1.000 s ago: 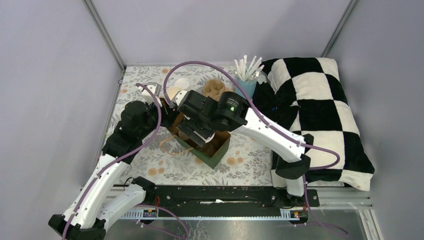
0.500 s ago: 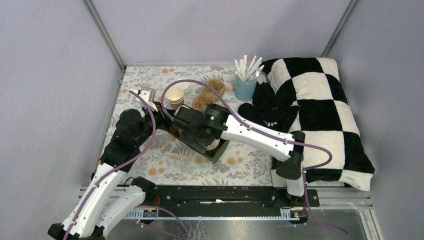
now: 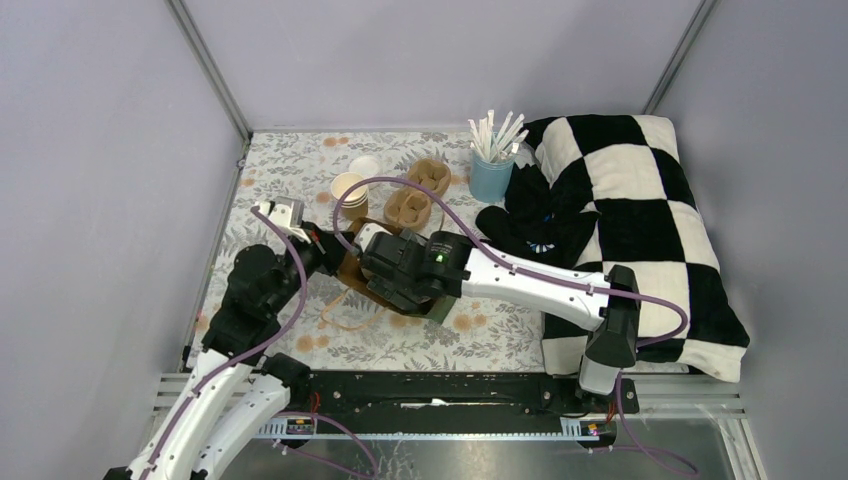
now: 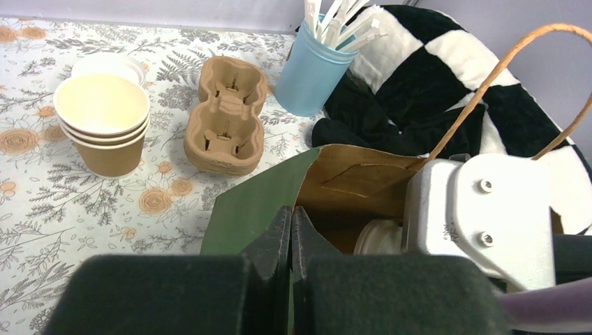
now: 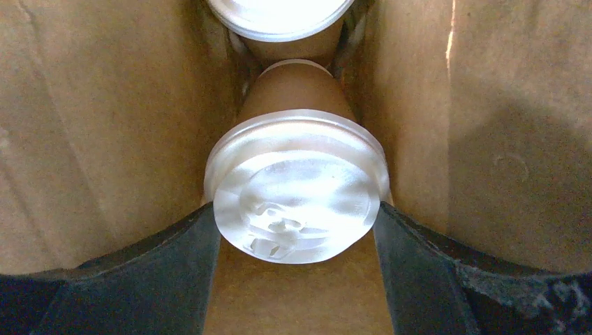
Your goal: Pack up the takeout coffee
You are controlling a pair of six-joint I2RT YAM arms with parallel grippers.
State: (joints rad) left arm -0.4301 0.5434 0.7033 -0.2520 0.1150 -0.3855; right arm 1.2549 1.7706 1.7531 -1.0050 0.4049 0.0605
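Observation:
A paper bag, green outside and brown inside, stands at the table's middle. My left gripper is shut on the bag's green rim and holds it at its left side. My right gripper reaches down inside the bag, its fingers pressed against both sides of a tan cup with a white lid. A second lidded cup stands just beyond it in the bag. In the left wrist view one white lid shows inside the bag beside the right wrist. In the top view the right wrist hides the cups.
A stack of empty tan cups and a loose white lid stand behind the bag. Brown pulp carriers lie beside them, then a light-blue cup of straws. A black-and-white checked cloth fills the right side.
My right arm has gone down into the bag with the cup. The bag and my left gripper have stayed about where they were.

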